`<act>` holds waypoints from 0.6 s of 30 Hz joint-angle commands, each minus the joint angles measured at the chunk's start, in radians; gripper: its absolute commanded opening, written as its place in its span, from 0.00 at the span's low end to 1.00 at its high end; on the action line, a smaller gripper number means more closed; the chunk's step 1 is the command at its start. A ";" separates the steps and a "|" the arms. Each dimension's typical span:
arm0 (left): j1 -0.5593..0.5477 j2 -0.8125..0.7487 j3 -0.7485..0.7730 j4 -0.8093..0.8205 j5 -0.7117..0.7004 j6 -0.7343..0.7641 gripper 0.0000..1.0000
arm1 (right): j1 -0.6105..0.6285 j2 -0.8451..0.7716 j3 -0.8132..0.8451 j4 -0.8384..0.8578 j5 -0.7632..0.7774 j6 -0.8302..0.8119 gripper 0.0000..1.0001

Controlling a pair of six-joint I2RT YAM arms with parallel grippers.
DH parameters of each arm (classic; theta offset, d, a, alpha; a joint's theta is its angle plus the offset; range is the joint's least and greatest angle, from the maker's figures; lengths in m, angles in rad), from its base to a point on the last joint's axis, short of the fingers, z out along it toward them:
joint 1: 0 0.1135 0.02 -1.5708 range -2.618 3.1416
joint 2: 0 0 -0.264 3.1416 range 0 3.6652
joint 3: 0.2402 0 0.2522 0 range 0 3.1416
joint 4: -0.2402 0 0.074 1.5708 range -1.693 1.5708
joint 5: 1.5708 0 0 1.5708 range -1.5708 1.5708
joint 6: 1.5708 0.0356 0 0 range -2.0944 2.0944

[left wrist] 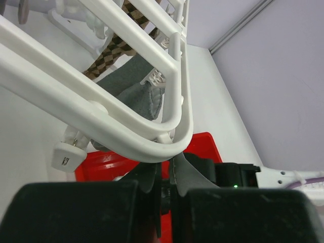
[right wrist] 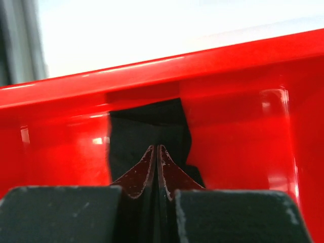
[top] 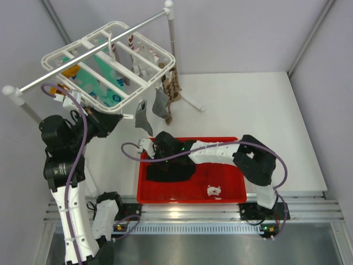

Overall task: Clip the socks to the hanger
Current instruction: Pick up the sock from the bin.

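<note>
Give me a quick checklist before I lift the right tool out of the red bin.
1. Right tool shut at black sock: ok.
2. Only one sock pinched: cannot tell.
3. Pinched sock clear of red bin: not ok, tool is down inside.
4. Left tool shut: ok.
5. Left tool actually gripping hanger: cannot tell.

hanger on rail at far left; socks in left half of near tray
</note>
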 commanded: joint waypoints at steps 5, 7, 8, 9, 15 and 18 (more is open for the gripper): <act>0.001 0.012 -0.017 -0.051 0.021 0.014 0.00 | -0.011 -0.262 -0.043 0.009 -0.028 0.040 0.00; 0.003 0.009 -0.019 -0.051 0.018 0.013 0.00 | -0.014 -0.297 -0.049 -0.008 -0.029 0.041 0.00; 0.001 0.009 -0.017 -0.051 0.018 0.011 0.00 | -0.020 -0.311 -0.052 -0.010 -0.031 0.043 0.00; 0.001 0.007 -0.014 -0.051 0.020 0.011 0.00 | -0.021 -0.325 -0.060 -0.010 -0.032 0.042 0.00; 0.003 0.006 -0.005 -0.051 0.031 -0.005 0.00 | -0.048 -0.448 -0.083 0.050 -0.025 0.057 0.00; 0.001 0.001 -0.005 -0.054 0.049 -0.009 0.00 | -0.058 -0.511 -0.083 0.066 -0.022 0.054 0.00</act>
